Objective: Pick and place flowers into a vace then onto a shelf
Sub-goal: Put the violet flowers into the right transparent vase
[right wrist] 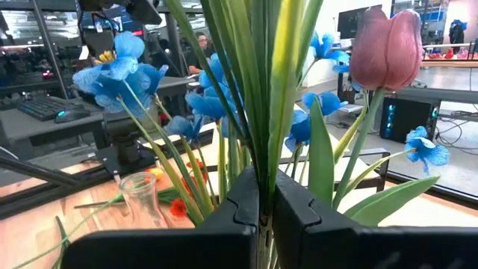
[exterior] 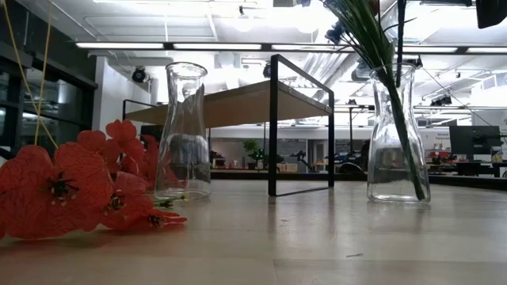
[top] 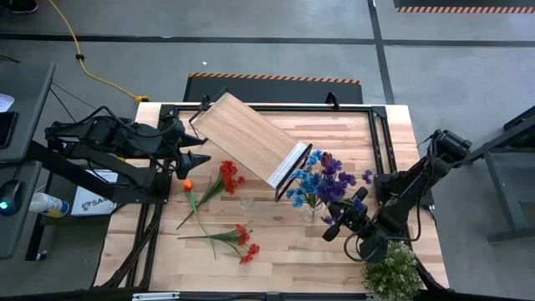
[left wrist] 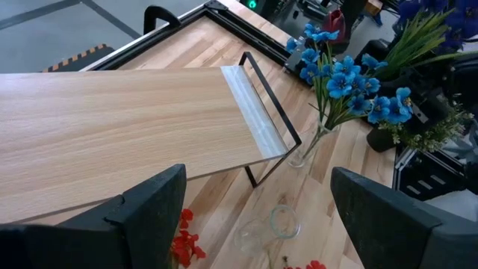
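Nearby, shelf flanks empty vase, bushy plant.

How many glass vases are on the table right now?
2. An empty vase stands near the red flowers; a second vase, beside the shelf's end, holds blue and purple flowers. None looks hidden.

bushy pale plant: table's near right corner | yellow cable: floor, far left

Tabletop: shelf, flowers, vases
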`<state>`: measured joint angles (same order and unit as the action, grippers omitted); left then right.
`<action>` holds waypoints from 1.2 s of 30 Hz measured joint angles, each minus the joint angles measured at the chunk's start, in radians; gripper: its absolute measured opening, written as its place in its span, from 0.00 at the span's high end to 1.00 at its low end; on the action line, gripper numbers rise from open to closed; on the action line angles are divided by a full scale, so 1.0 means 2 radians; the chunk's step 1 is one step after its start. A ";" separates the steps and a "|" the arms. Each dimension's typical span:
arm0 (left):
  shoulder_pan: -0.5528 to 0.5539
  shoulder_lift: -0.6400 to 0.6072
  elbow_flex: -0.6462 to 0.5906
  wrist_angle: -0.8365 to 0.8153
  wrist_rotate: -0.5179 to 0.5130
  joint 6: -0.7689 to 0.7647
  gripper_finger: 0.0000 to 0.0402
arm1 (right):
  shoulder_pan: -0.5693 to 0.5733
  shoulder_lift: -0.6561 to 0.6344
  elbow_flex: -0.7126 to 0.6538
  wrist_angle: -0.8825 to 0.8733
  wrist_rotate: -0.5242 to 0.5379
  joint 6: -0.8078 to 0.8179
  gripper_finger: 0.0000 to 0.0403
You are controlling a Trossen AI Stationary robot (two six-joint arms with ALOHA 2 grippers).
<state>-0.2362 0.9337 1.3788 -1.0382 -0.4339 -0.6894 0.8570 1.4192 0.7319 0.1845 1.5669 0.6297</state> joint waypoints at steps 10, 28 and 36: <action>0.000 0.000 0.000 0.000 0.000 0.000 0.09 | 0.000 0.000 0.000 -0.007 0.001 -0.016 0.93; 0.000 0.000 0.000 0.000 0.000 0.002 0.09 | 0.001 0.000 -0.001 -0.046 -0.044 -0.018 0.83; 0.000 0.000 0.000 0.000 0.000 0.002 0.09 | 0.001 0.000 -0.001 -0.046 -0.045 -0.018 0.71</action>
<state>-0.2359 0.9337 1.3788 -1.0386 -0.4339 -0.6857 0.8581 1.4185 0.7303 0.0929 1.4769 0.5945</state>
